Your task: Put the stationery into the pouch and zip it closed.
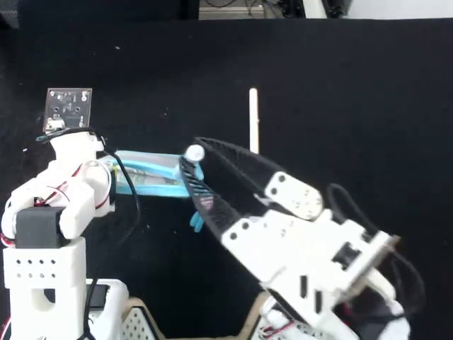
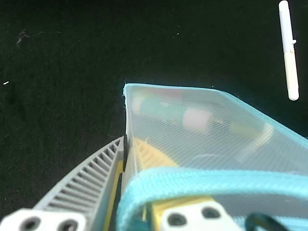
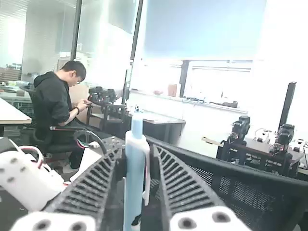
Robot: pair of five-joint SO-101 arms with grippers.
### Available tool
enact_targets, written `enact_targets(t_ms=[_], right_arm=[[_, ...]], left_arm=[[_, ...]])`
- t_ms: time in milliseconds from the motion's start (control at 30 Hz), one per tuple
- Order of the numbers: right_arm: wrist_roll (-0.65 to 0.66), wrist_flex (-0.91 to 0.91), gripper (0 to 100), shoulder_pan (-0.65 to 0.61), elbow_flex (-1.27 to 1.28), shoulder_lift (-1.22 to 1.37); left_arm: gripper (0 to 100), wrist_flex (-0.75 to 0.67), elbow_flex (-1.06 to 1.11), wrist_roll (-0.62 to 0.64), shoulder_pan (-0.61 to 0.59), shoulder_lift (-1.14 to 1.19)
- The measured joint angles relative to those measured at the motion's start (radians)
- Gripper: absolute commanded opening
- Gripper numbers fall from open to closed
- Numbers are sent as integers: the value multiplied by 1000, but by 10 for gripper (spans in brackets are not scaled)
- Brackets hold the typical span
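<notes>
You lose one end of the pouch [image 1: 145, 173] behind the right gripper [image 1: 196, 185], stationery [image 2: 195, 118] inside blurred through mesh, blue pen [image 3: 134, 168] cut short by the edge.

No readable text, numbers, labels or signs on anything in view

Robotics lab in an open office-type room: bright windows [image 3: 216, 79], glass partitions [image 3: 108, 33], desks [image 3: 161, 117] w/ other small arm rigs [image 3: 103, 95] on them, more rigs [image 3: 284, 134] opposite. Work table [image 1: 354, 78] covered in black cloth, cables [image 1: 233, 6] past its far edge
</notes>
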Motion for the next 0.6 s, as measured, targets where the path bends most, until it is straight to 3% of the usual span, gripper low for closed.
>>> enact_targets(t_ms=[333, 600], right_arm=[[-2, -146, 11, -9, 169, 3], [-2, -160, 11, -9, 295, 5]], left_arm=[[33, 0, 0, 0, 0, 0], [33, 0, 0, 0, 0, 0]])
